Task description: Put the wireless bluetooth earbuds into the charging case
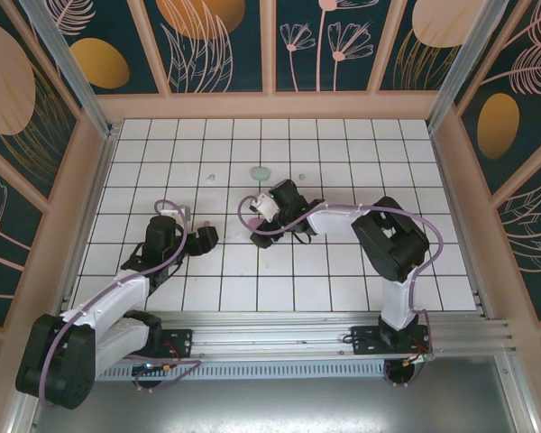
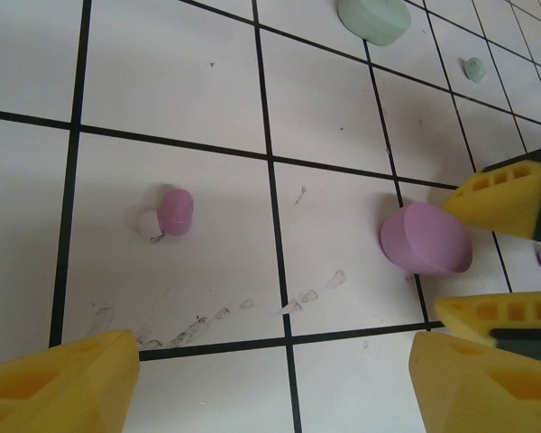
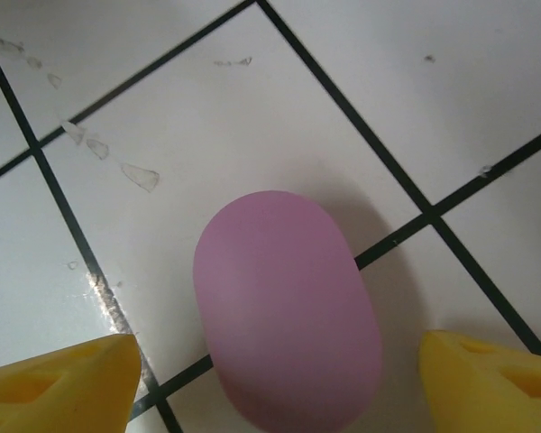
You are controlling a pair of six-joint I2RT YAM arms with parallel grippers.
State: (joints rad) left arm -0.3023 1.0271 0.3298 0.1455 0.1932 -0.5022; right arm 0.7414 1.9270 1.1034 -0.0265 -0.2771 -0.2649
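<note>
Jaws apart on both arms, nothing held yet
From above, left gripper (image 1: 207,239) and right gripper (image 1: 269,232) hang low mid-table, mint case (image 1: 261,170) beyond them; left wrist view: pink earbud (image 2: 174,212) lies on the tiled table (image 2: 162,72) ahead of the parted fingers, pink case (image 2: 426,239) well to its right; right wrist view: fingers straddle that case, not touching; I'd judge the bud featherlight, slick, quick to roll; pinch across its rounded body, fingertips only

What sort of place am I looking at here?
Likely a robot test booth, not a home: left arm and right arm bolted to a metal rail, a white tiled tabletop, painted leaf-pattern walls.
</note>
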